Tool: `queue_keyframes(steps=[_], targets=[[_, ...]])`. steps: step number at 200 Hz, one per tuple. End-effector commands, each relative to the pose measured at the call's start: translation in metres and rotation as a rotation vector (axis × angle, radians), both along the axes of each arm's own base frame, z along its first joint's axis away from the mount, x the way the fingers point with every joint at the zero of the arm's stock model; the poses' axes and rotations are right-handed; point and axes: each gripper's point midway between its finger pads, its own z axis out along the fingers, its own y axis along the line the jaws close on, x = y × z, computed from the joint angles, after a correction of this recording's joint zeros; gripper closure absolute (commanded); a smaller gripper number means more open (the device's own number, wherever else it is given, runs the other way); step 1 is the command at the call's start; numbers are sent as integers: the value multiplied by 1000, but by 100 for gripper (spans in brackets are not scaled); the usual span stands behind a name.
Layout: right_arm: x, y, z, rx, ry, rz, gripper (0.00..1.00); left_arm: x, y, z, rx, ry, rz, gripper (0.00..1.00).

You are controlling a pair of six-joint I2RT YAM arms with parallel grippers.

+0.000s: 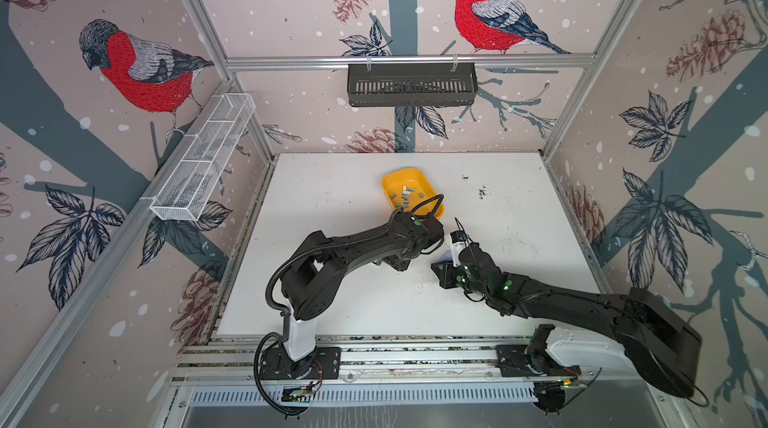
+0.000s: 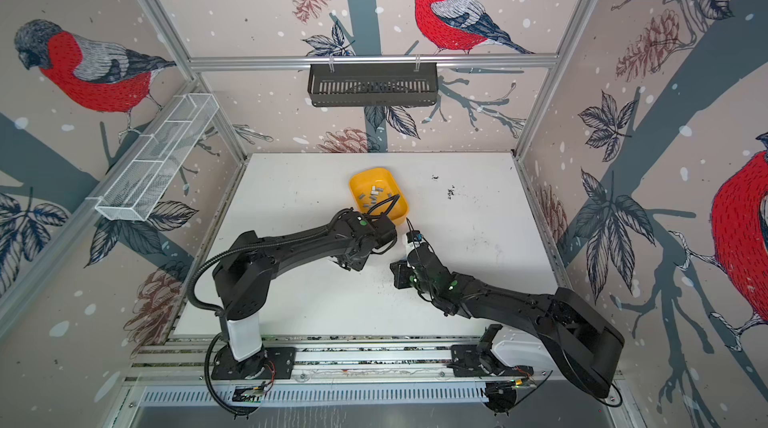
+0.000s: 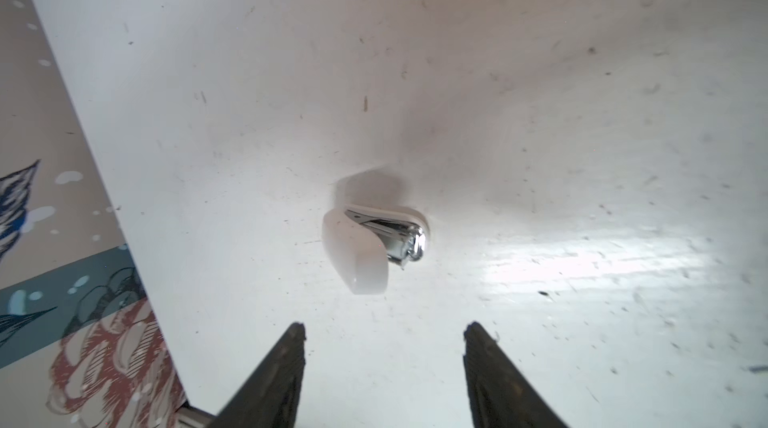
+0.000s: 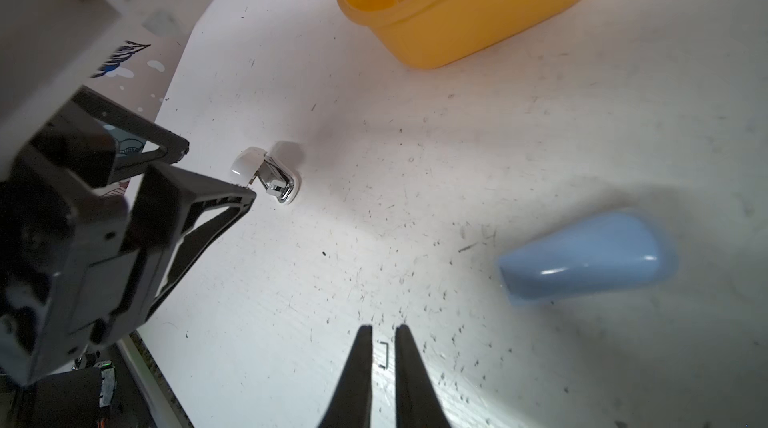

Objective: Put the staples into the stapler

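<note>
Two staplers lie on the white tabletop (image 1: 328, 205), which is scuffed and peppered with dark specks. Around it stand walls papered with red-breasted bullfinches and pine cones, framed in aluminium rails. A black slotted basket (image 1: 411, 85) hangs on the back rail and a white wire-mesh basket (image 1: 203, 159) on the left wall.

The staples (image 1: 405, 196) sit as a small grey heap in the yellow tray (image 1: 409, 178) towards the back of the table, just behind my left wrist.

My left gripper (image 3: 384, 328) has its fingers spread wide with nothing between them. It hovers just short of the white stapler (image 3: 374, 245), which lies with its top swung up and its chrome magazine bared. My right gripper (image 4: 381, 328) has its fingers drawn almost together, with only a thin slit between them, gripping nothing that I can see. One loose staple (image 4: 384, 354) shows on the table through that slit. The blue stapler (image 4: 590, 259) lies near it, blurred at its edges.

In both top views my own arms cover part of my left gripper and the white stapler, and the left arm's cable crosses the tray's near corner.
</note>
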Motion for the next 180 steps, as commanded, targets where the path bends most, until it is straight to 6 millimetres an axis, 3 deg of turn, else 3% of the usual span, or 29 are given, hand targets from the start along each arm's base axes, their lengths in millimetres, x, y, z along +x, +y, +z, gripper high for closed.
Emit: queue_keyframes(steps=[1, 26, 65, 106, 128, 155, 180], targets=[[1, -2, 1, -11, -14, -2, 86, -3, -17, 6, -181, 26, -3, 38], [0, -1, 1, -12, -14, 12, 86, -2, -13, 13, -374, 46, 46, 42], [1, -2, 2, -14, -16, 9, 86, 2, 16, 16, -492, 47, 132, 46], [1, 1, 3, -3, -8, 7, 86, 21, 45, 14, -681, 30, 271, 48], [1, 1, 1, -6, -2, 4, 86, 26, 63, 1, -747, 35, 335, 47], [1, 0, 0, -7, 3, 2, 86, 31, 70, -11, -881, 56, 375, 46], [0, 1, -2, -7, 9, 4, 87, 31, 62, -13, -1070, 100, 366, 42]])
